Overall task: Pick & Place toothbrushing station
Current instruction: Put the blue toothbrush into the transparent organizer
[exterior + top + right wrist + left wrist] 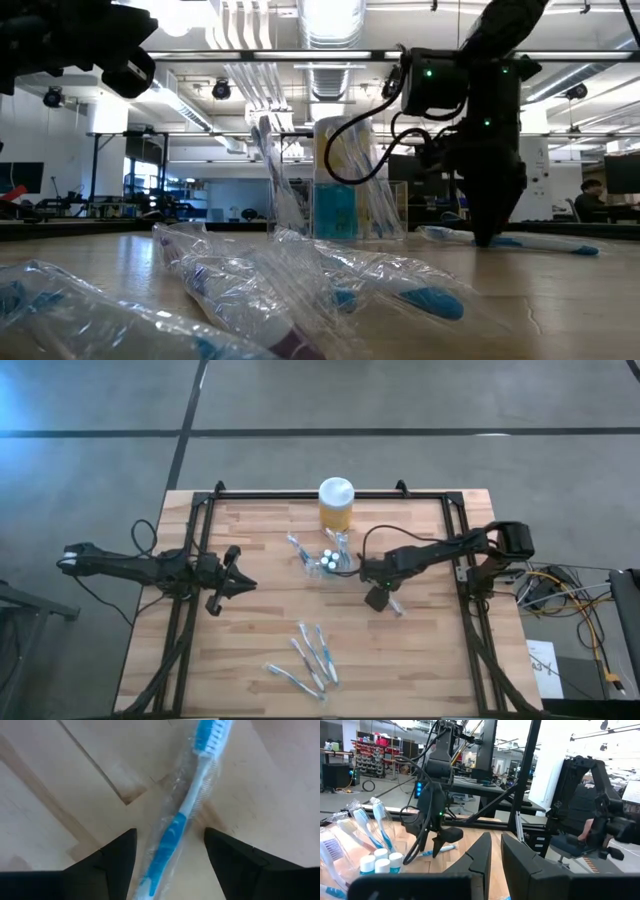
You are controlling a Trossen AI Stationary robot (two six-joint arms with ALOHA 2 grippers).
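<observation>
While the right gripper [170, 855] hangs with jaws open astride it, wrapped toothbrush [182, 815] lies flat. Bristles point away; handle end cut off. Left gripper [238, 586]: jaws nearly closed, empty.

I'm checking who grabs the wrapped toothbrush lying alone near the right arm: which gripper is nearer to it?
Right. The right gripper hangs open directly over that toothbrush, fingers either side. The left gripper waits far across the table, beyond the clear holder.
</observation>
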